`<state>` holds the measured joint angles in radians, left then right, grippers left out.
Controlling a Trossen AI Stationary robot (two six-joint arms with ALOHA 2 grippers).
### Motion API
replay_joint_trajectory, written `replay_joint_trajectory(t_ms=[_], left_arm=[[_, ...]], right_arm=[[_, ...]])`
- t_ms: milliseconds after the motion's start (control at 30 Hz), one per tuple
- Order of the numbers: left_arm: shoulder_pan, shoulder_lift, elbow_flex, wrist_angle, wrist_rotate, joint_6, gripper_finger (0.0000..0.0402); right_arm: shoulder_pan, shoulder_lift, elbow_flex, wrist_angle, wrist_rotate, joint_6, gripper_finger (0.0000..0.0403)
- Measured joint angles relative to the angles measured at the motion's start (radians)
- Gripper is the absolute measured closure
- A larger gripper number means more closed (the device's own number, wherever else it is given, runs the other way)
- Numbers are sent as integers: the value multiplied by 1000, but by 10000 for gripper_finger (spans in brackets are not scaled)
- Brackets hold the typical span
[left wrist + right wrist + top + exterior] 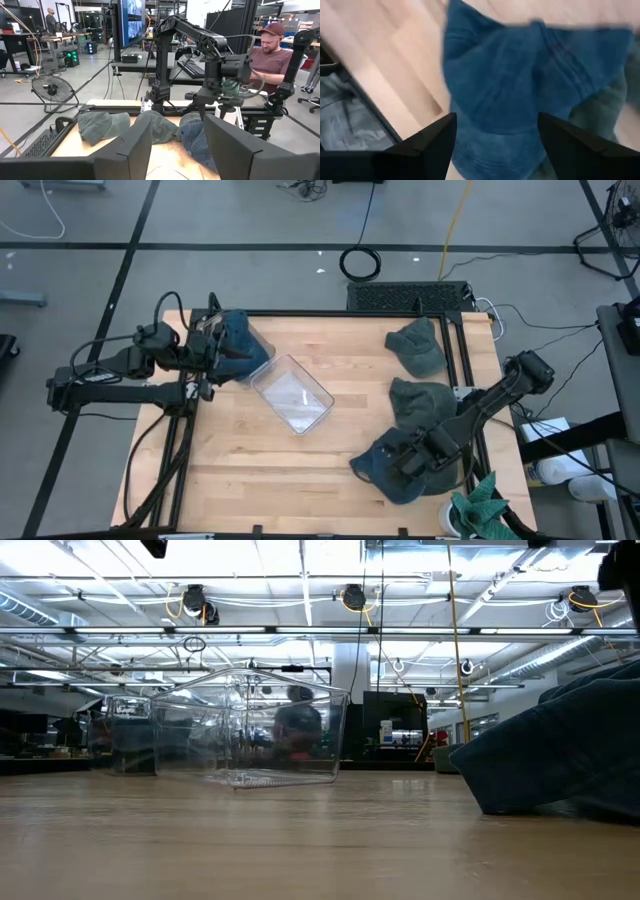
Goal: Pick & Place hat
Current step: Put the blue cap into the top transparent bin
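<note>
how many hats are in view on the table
5. A blue hat lies at the left gripper, by the clear bin. Three green hats sit along the right edge, one far, two nearer. A blue hat lies under the right gripper. Others may be hidden.

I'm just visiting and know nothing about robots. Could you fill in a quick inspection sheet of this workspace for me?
Surface: wooden table, black frame around it.
Job's things: blue hat at near right; another blue hat at far left; three green hats along the right; clear bin in the middle, empty.
Clutter: potted green plant at the near right corner.
Claws: left claw open, by the far-left hat; right claw open, over the near blue hat.
Cables: coil and loose leads on floor.
Surroundings: seated person beyond the table; fan on floor.
</note>
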<state>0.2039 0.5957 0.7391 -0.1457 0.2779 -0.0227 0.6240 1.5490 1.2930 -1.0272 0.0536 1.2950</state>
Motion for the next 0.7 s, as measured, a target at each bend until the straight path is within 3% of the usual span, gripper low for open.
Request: replay_joint_trajectory(t_ms=[200,700], left_arm=[[0,0,0,1,0,-2,203],[0,0,0,0,0,-13,215]], right_arm=[[-43,0,-45,-70,-29,76,138],[-69,-1,-120,25,-110,100,138]])
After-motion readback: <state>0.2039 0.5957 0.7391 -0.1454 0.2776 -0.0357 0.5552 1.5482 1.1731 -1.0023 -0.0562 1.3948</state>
